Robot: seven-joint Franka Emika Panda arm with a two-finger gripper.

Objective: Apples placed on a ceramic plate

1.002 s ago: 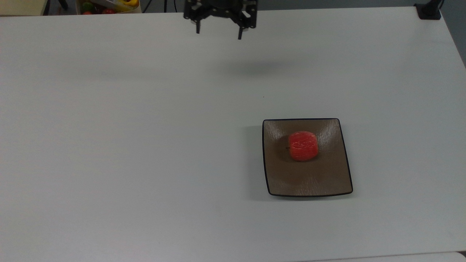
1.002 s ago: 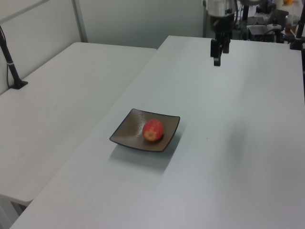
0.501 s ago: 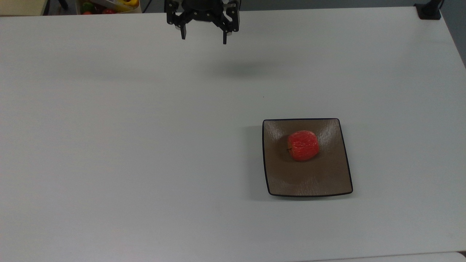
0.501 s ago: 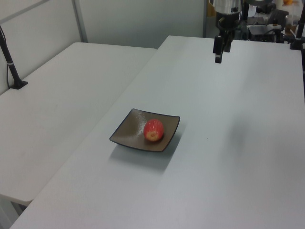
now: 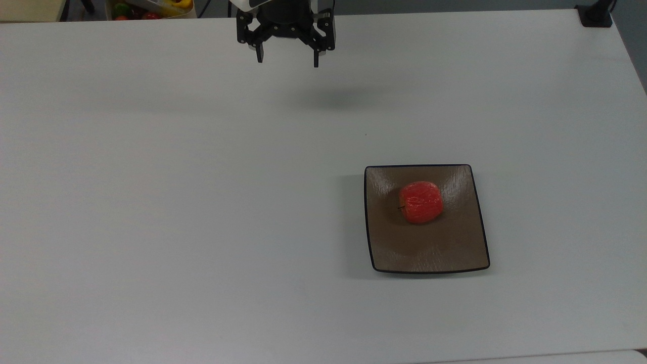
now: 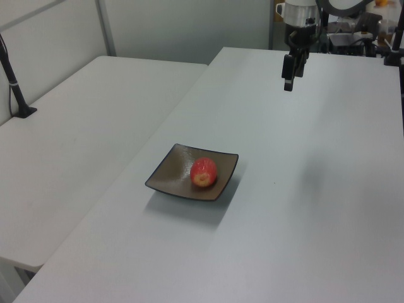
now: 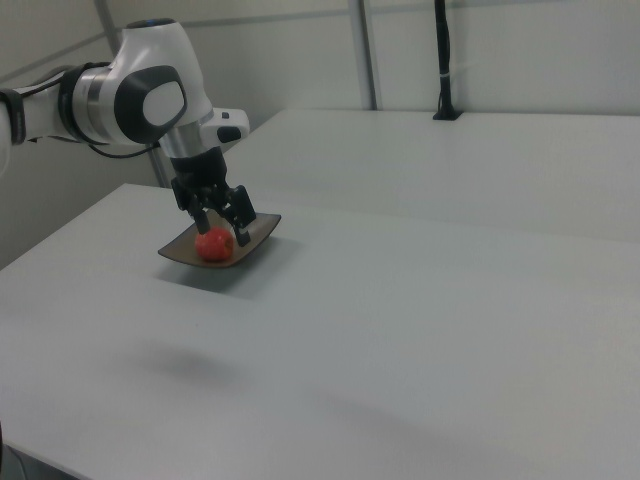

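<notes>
A small red apple [image 5: 421,202] lies near the middle of the square brown ceramic plate [image 5: 429,247], at the right of the table's centre in the top view. In the left view the apple [image 6: 203,172] rests on the plate [image 6: 165,175] with its pale end towards the camera. My gripper [image 5: 288,61] hangs open and empty above the table's far edge, well apart from the plate, up and to the top view's left of it. The left view shows the gripper [image 6: 288,83] high above the table. In the right view the gripper [image 7: 222,232] overlaps the apple [image 7: 212,246] and plate [image 7: 263,231].
A bin of colourful items [image 5: 146,7] stands beyond the table's far edge at the top view's left. A black clamp post [image 5: 596,12] sits at the far right corner. A second white table [image 6: 76,126] adjoins on the left view's left.
The open gripper moved to the top view's left, then a little back to the right and towards the table's middle. The apple rocked slightly on the plate, then stayed still.
</notes>
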